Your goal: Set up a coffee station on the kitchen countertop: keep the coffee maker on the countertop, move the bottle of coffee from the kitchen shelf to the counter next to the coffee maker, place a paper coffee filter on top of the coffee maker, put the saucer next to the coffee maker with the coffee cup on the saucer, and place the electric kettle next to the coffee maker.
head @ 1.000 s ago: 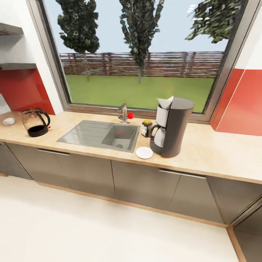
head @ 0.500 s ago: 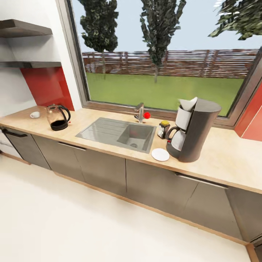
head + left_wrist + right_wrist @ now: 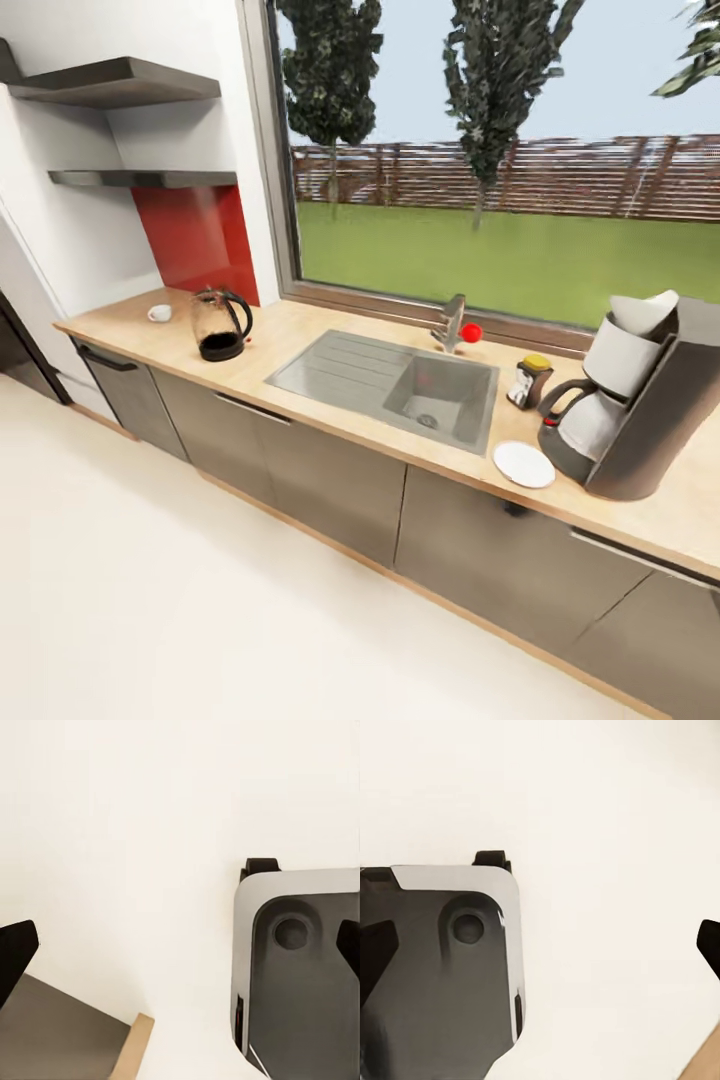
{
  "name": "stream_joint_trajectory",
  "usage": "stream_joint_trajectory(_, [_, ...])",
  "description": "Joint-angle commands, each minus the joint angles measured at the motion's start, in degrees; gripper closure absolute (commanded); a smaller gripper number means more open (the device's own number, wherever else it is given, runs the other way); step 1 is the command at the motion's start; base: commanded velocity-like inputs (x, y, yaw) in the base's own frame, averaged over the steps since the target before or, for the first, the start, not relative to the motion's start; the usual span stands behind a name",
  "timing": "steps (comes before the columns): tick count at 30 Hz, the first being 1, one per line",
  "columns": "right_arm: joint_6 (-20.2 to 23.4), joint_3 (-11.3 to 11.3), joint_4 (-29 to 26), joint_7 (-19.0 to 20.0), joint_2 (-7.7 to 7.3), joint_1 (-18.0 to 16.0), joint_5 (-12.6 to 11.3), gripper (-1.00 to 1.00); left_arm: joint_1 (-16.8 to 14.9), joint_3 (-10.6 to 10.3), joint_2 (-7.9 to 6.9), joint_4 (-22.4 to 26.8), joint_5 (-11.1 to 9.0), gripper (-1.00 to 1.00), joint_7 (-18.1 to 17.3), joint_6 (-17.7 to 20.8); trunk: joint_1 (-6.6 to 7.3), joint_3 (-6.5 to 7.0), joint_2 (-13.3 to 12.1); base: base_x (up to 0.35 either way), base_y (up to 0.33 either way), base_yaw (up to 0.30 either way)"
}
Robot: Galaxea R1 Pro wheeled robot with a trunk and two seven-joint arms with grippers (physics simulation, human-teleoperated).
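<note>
The dark grey coffee maker (image 3: 640, 400) stands on the countertop at the right, with a white paper filter (image 3: 640, 312) on top of it. A yellow-capped bottle of coffee (image 3: 529, 381) stands just left of it, and a white saucer (image 3: 524, 464) lies at the counter's front edge beside it. Far to the left, a glass electric kettle (image 3: 220, 325) and a small white cup (image 3: 159, 313) sit on the counter. My left gripper (image 3: 180, 952) and right gripper (image 3: 540, 945) are both open and empty, hanging over pale floor.
A grey sink (image 3: 390, 375) with a faucet (image 3: 450, 325) lies between the kettle and the coffee maker. Two dark shelves (image 3: 120, 85) hang on the wall at the left. Grey cabinets (image 3: 330, 480) front the counter. My own grey base (image 3: 300, 975) shows below the grippers.
The whole head view has swung to the left, so the counter and its things now sit further right in the picture. Nothing on the counter has moved.
</note>
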State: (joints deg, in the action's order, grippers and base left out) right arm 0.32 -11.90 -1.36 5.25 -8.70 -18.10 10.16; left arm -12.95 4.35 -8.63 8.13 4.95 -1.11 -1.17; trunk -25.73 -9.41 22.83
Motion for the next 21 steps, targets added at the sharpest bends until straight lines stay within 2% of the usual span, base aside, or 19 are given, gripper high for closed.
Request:
stream_joint_trajectory(1, [0.03,-0.50,-0.04,0.19,-0.01,0.00,0.57,-1.00,-0.06,0.47,0.02,-0.05,0.51,-1.00,-0.12,-0.13,-0.06,-0.05,0.09,0.268,0.210,0.224])
stream_joint_trajectory(10, [0.03,-0.50,-0.04,0.19,0.00,0.08,0.57,-1.00,-0.06,0.48,0.02,-0.05,0.34,-1.00,-0.12,-0.15,-0.06,0.49,0.09,0.256,0.238,0.222])
stream_joint_trajectory(21, [0.03,-0.50,-0.04,0.28,0.00,0.08,0.57,-1.00,-0.06,0.57,0.02,-0.05,0.24,-1.00,-0.12,-0.15,-0.06,1.14,0.09,0.160,0.300,0.221])
